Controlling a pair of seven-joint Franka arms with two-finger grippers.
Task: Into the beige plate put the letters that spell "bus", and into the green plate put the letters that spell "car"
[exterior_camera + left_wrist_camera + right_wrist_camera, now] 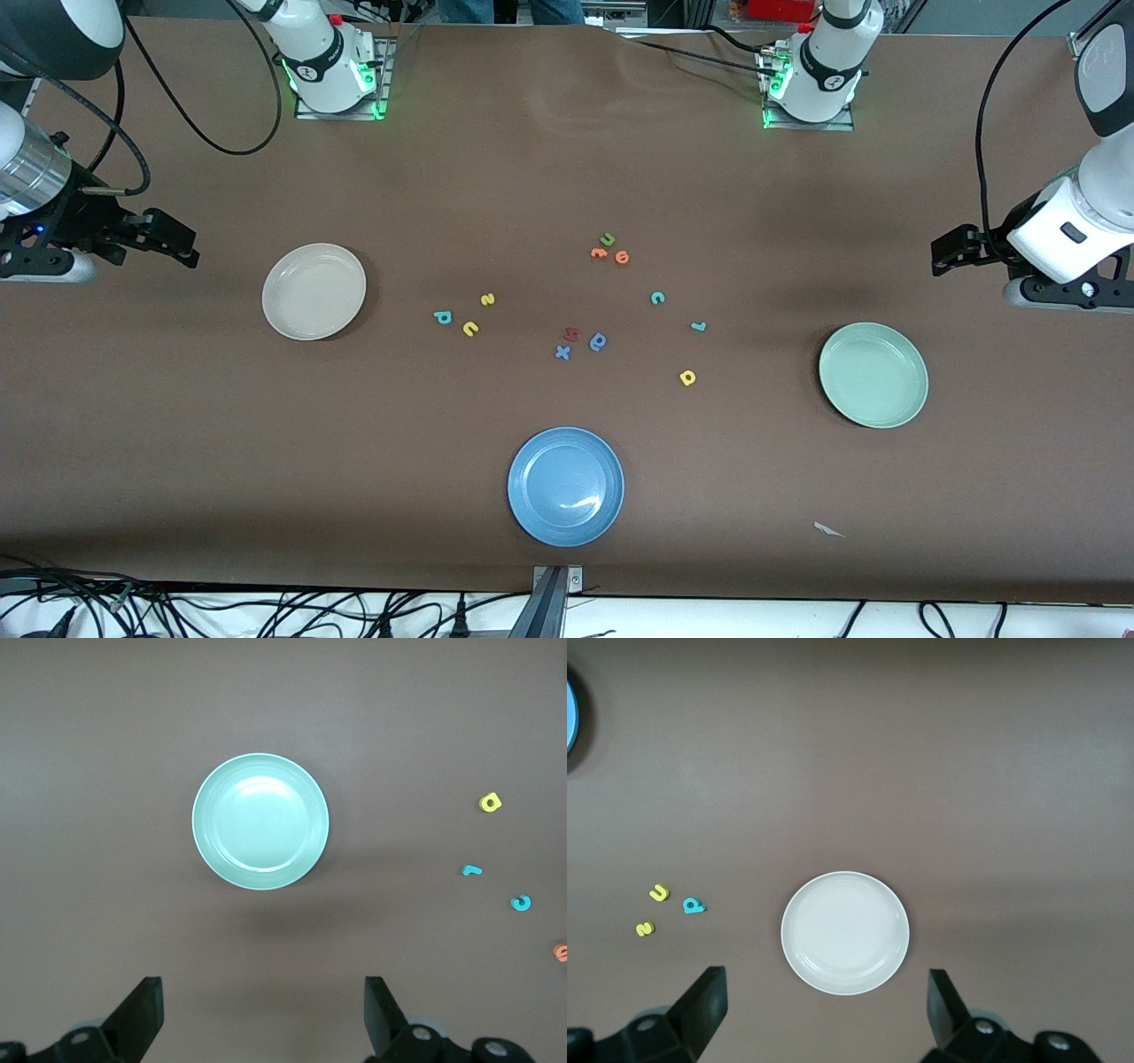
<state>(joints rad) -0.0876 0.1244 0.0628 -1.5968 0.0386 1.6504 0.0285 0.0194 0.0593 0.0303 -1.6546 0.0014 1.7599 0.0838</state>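
Hanging with fingers spread wide and empty, the left gripper (pixel 946 252) waits over the table's left-arm end, the green plate (pixel 873 375) near it. The right gripper (pixel 182 246), equally wide and empty, waits above the right-arm end by the beige plate (pixel 314 291). Between the plates lie teal b (pixel 442 316), yellow u (pixel 470 329), yellow s (pixel 487 299), teal c (pixel 657 298), teal r (pixel 698 326), yellow a (pixel 687 377).

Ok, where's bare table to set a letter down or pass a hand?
Bare brown table runs between the beige plate and the blue plate, and between the blue plate and the green plate. The wide strip by the arm bases is bare too. The scattered letters crowd the middle.
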